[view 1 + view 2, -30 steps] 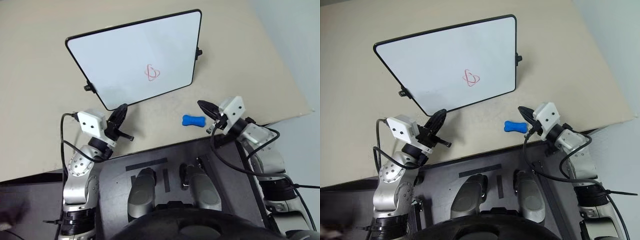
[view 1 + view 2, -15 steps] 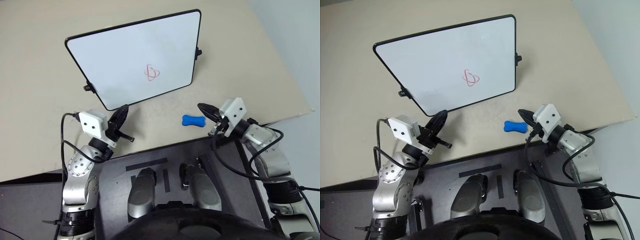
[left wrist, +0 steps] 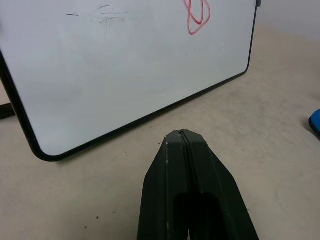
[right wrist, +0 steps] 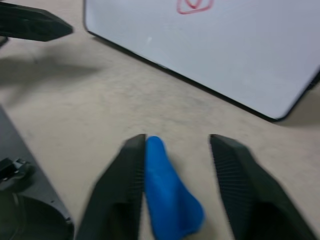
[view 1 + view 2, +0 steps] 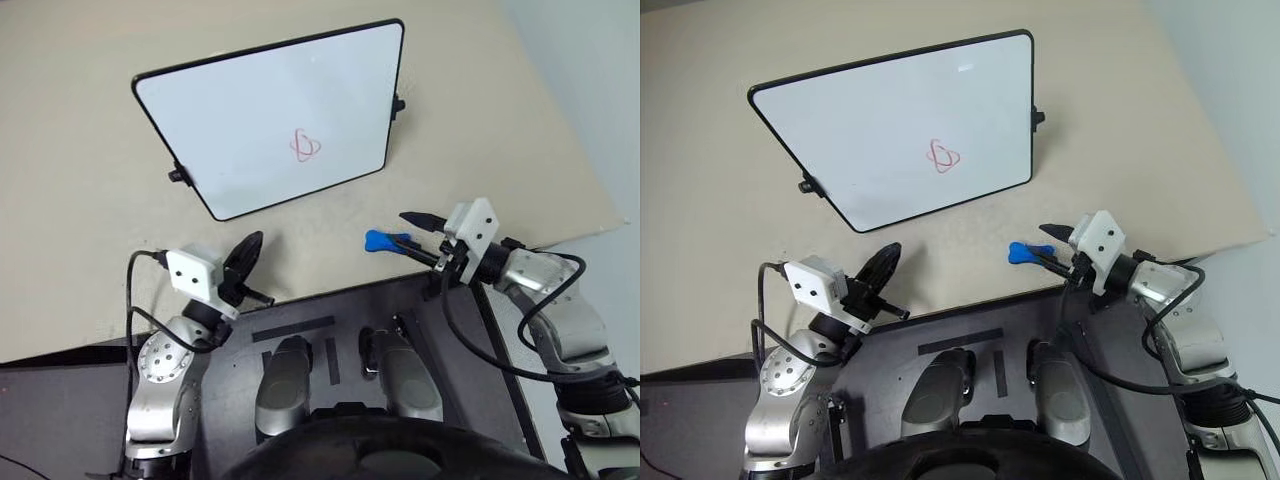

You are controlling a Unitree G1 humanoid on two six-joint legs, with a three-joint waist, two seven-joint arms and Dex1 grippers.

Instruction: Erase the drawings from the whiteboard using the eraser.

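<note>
The whiteboard point(image 5: 250, 110) stands propped at a slant on the beige table, its red drawings point(image 5: 305, 146) near its middle. To its right, close to the table's front edge, the blue eraser point(image 5: 383, 240) rests on the table. My right gripper point(image 5: 408, 236) is open with a finger on each side of the eraser. In the right wrist view the eraser point(image 4: 167, 197) sits against one finger, apart from the other. My left gripper point(image 5: 249, 247) is shut and empty, in front of the board's lower edge point(image 3: 140, 120), clear of it.
The table's front edge point(image 5: 330, 288) runs just under both grippers, with a dark floor below it. The table's right edge point(image 5: 590, 170) slants away beyond the right arm. Small black knobs point(image 5: 398, 103) stick out from the board's sides.
My right gripper has gone from shut to open, and its fingers now straddle the eraser. My left gripper has drawn back from the board toward the table's front edge.
</note>
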